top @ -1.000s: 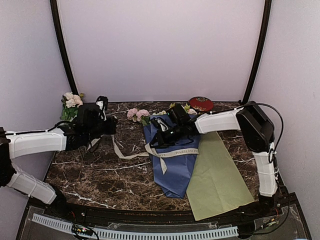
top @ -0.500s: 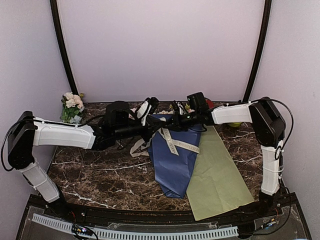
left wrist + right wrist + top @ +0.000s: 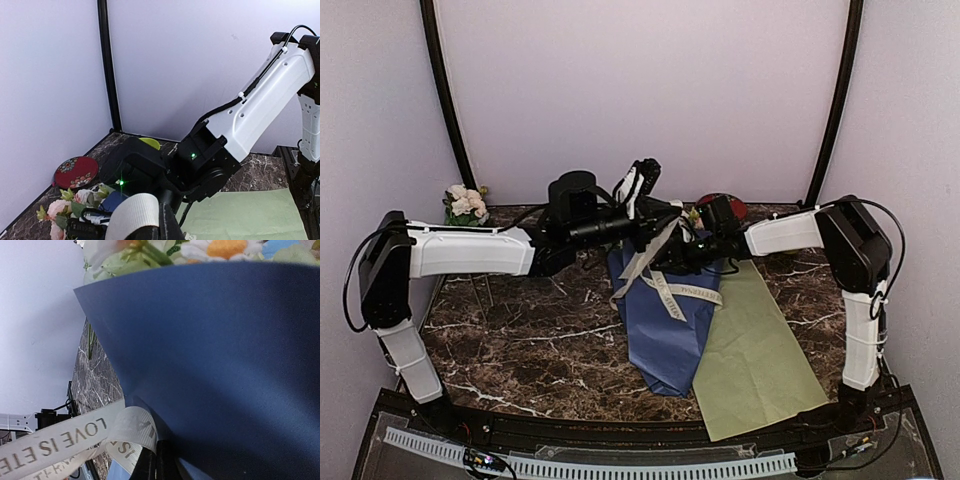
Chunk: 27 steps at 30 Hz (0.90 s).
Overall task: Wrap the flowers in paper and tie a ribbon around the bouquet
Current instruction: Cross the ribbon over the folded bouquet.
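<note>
The bouquet [image 3: 666, 325] lies on the marble table as a dark blue paper [image 3: 225, 355] cone, with flowers [image 3: 150, 251] at its far mouth. The beige lettered ribbon [image 3: 686, 291] crosses the cone. My left gripper [image 3: 645, 178] is raised above the cone's top and is shut on a ribbon [image 3: 134, 214] end that hangs down from it. Beside the flower end, low over the paper, my right gripper [image 3: 682, 250] is shut on the other stretch of ribbon [image 3: 131, 427]. In both wrist views the fingers [image 3: 150, 465] are pressed together with a ribbon loop at their tips.
A yellow-green sheet [image 3: 760, 350] lies under and right of the cone. A spare flower bunch [image 3: 463, 203] stands at the back left corner. A red patterned dish [image 3: 75, 172] and a lime bowl [image 3: 150, 143] sit at the back right. The two arms nearly meet over the bouquet.
My left arm has swung from the left side to the centre and risen, drawing its ribbon end up over the cone. My right gripper has shifted slightly right and back with its ribbon.
</note>
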Motion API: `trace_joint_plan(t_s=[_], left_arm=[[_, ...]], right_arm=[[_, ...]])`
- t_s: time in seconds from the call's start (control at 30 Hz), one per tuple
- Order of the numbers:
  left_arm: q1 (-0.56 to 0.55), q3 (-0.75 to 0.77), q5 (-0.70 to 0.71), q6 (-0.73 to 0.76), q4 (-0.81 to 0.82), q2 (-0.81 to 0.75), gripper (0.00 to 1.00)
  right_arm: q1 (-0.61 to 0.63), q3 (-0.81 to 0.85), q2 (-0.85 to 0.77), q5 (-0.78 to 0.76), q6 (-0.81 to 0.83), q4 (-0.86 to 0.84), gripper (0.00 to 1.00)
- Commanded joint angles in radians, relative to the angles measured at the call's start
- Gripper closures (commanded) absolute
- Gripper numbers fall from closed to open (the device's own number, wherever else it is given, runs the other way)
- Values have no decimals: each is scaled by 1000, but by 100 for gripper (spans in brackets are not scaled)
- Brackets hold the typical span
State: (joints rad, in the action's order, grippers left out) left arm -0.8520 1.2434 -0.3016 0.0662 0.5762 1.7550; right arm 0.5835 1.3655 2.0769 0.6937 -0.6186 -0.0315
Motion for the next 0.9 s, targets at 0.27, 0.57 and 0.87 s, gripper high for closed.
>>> trace_joint_plan(t_s=[0.27,0.57,0.87], left_arm=[[34,-11,33,-129,34,130,100],[84,-60,122,-245,46,185,100],[94,-62,133,-265,45,235,100]], right_arm=[[4,-61,-72,38,9,-51,97],[5,-109,-108,-37,-62,-92,83],[5,-138,-146,-87,-64,-89,68]])
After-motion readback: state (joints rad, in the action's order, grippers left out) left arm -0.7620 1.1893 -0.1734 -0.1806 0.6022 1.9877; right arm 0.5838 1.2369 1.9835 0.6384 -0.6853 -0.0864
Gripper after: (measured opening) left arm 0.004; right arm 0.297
